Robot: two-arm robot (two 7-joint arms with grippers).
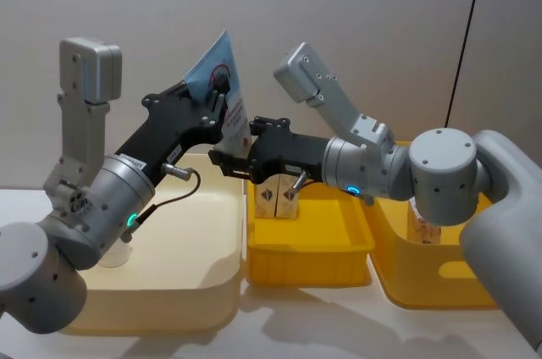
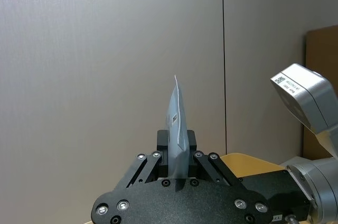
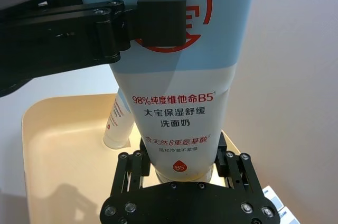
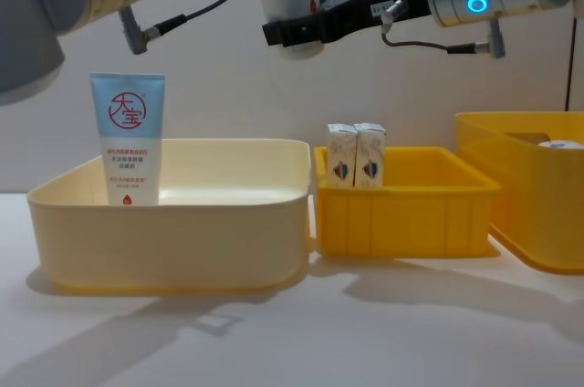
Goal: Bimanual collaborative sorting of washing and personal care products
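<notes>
A white squeeze tube [image 1: 227, 101] with a pale-blue end and red round logo hangs in the air above the bins, held at both ends. My left gripper [image 1: 222, 84] is shut on its blue upper end, seen edge-on [image 2: 177, 129] in the left wrist view. My right gripper [image 3: 182, 168] is shut on the tube's [image 3: 179, 102] lower white end, and shows as a black bar [image 4: 292, 31] in the chest view. A second tube [image 4: 128, 141] stands upright in the cream bin [image 4: 173, 232]. Two small cream cartons [image 4: 356, 154] stand in the middle yellow bin [image 4: 401, 223].
A larger yellow bin [image 4: 520, 195] sits at the far right with something white [image 4: 557, 143] inside it. The three bins stand side by side on a white table [image 4: 292, 332], with bare surface in front. A grey wall lies behind.
</notes>
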